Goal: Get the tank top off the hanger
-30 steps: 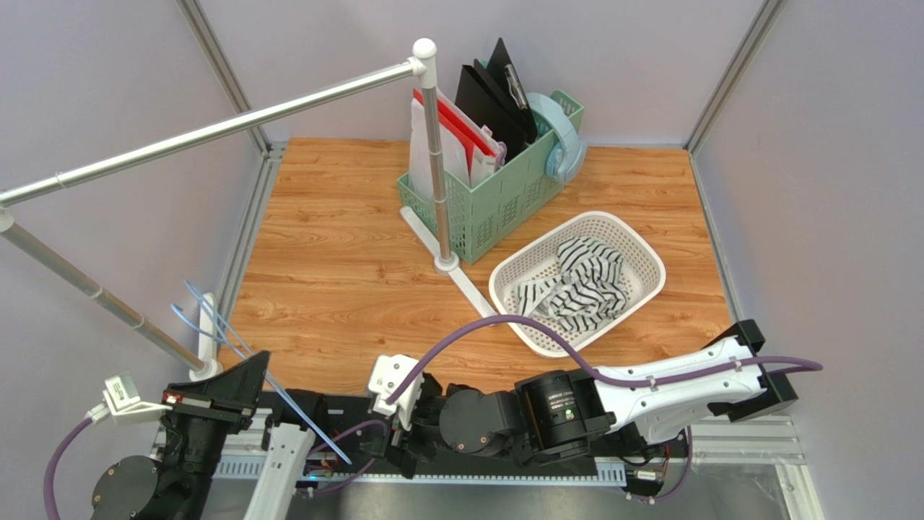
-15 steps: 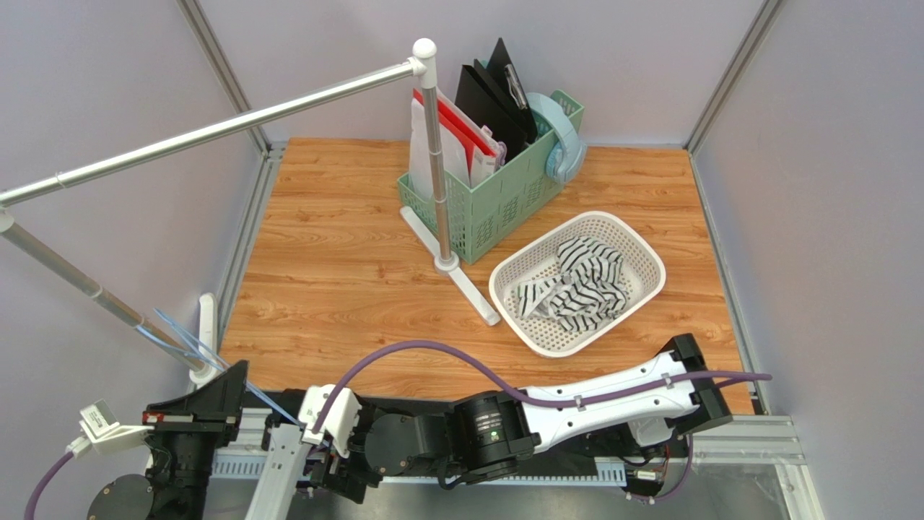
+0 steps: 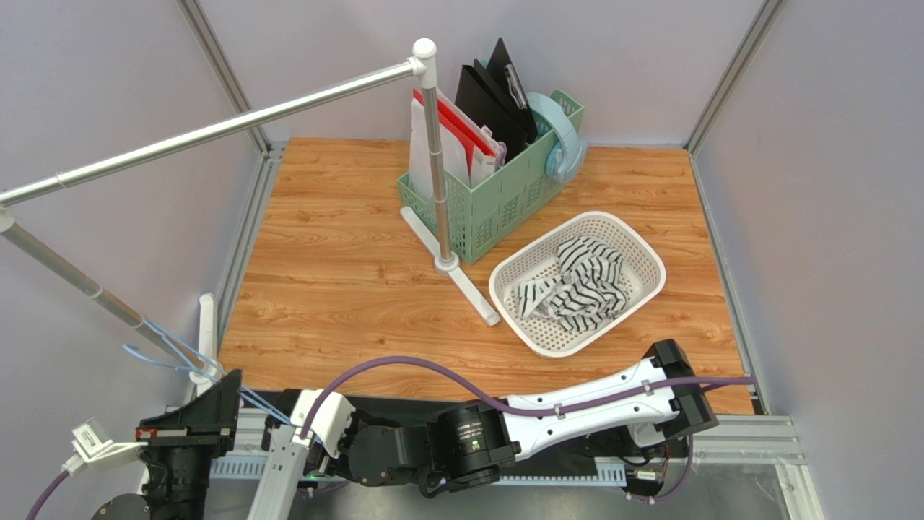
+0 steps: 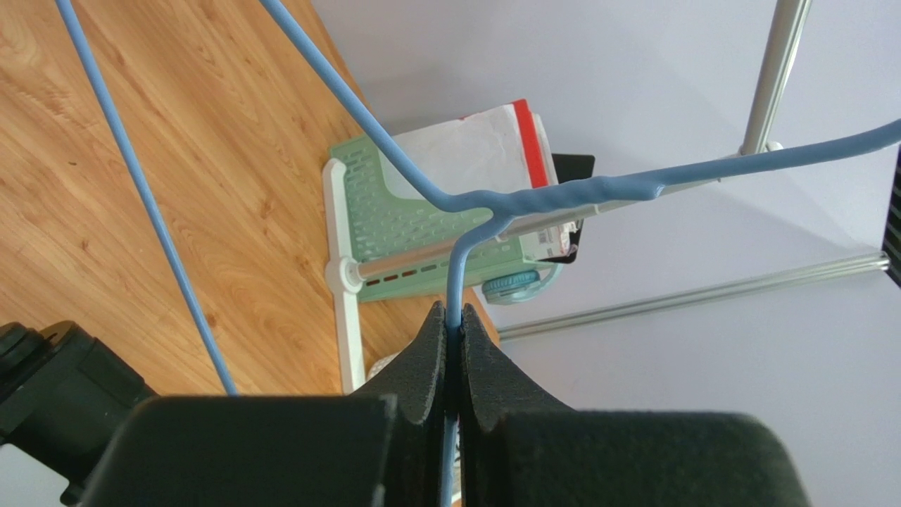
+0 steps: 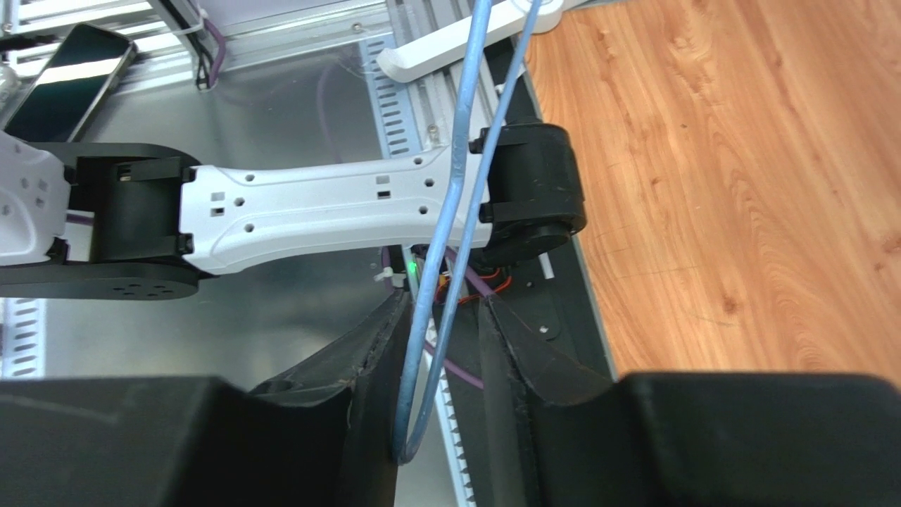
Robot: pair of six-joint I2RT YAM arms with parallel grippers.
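The striped tank top (image 3: pixel 575 280) lies crumpled inside the white basket (image 3: pixel 594 217), off the hanger. The light-blue hanger (image 3: pixel 184 350) is bare and sticks up at the near left corner. My left gripper (image 4: pixel 457 317) is shut on one of the hanger's (image 4: pixel 550 195) shoulders, close to where the two shoulders fork. My right gripper (image 5: pixel 439 306) has reached across to the left, and a rounded end of the hanger (image 5: pixel 455 190) sits between its jaws. That end rests against the left finger (image 5: pixel 375 349), with a gap to the other finger. In the top view the right gripper (image 3: pixel 315 428) is beside the left gripper (image 3: pixel 222 395).
A green crate (image 3: pixel 488 190) of folders stands at the back of the wooden table (image 3: pixel 347 271). A silver rail (image 3: pixel 217 128) on white-footed posts (image 3: pixel 437 163) crosses the left side. The left arm's white link (image 5: pixel 317 206) and a phone (image 5: pixel 63 69) lie below the right gripper.
The right arm has swung left across the near edge to the hanger, and its jaws have narrowed around the hanger's end. The left gripper has carried the hanger slightly left and nearer.
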